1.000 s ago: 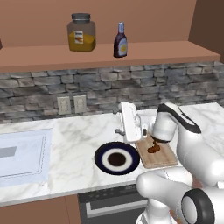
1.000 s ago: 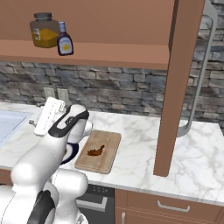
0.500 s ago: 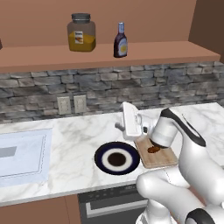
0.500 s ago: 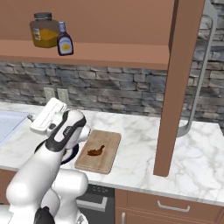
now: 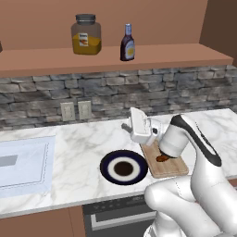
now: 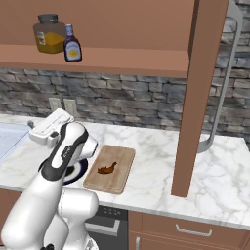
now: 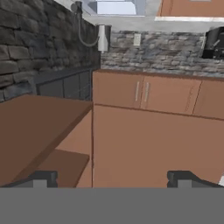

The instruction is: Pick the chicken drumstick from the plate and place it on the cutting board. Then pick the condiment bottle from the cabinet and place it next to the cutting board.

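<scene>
plate (image 5: 124, 168) navy, white ring | cutting board (image 6: 110, 168) tan | chicken drumstick (image 6: 107, 168) reddish-brown | condiment bottle (image 5: 127, 43) dark, pale-blue cap

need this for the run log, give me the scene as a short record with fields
drumstick: chicken drumstick lies on the cutting board
plate: plate bare, left of the board on the counter
bottle: condiment bottle upright on the cabinet, right of the orange-filled jar
gripper: gripper open, holding nothing, raised above the counter
done: first step, drumstick on board
left: bottle not yet picked
</scene>
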Controlling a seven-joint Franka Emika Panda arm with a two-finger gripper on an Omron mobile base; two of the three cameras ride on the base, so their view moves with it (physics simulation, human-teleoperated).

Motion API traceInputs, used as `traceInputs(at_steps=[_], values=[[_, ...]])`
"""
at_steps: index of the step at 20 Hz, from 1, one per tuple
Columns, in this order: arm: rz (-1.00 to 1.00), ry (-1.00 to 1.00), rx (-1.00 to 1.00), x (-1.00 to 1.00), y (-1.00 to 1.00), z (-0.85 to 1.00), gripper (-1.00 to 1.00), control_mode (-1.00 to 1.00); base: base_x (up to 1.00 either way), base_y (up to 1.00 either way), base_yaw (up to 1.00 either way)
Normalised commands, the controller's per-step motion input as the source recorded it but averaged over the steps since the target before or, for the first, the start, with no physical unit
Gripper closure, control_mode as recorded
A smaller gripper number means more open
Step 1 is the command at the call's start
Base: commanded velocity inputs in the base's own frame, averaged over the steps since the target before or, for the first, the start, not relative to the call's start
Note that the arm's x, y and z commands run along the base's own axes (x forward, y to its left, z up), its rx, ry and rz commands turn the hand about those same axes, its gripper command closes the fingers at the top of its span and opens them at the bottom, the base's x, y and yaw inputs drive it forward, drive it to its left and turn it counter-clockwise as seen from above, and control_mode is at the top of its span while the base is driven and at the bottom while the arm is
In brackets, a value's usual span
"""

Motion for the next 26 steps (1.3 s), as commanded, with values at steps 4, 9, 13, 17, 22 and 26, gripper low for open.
traceInputs(at_steps=[4,9,13,17,22,26], values=[[-0.04,0.14,-0.03,0.00,0.00,0.08,-1.00,-1.00,0.00,0.00,0.00],[-0.06,0.11,-0.05,0.00,0.00,0.05,-1.00,-1.00,0.00,0.00,0.00],[-0.05,0.10,-0.06,0.01,0.00,0.10,-1.00,-1.00,0.00,0.00,0.00],[-0.04,0.07,-0.06,0.02,0.00,0.09,-1.00,-1.00,0.00,0.00,0.00],[-0.04,0.05,-0.07,0.01,0.04,0.05,-1.00,-1.00,0.00,0.00,0.00],[-0.02,0.02,-0.07,0.00,0.07,0.00,-1.00,-1.00,0.00,0.00,0.00]])
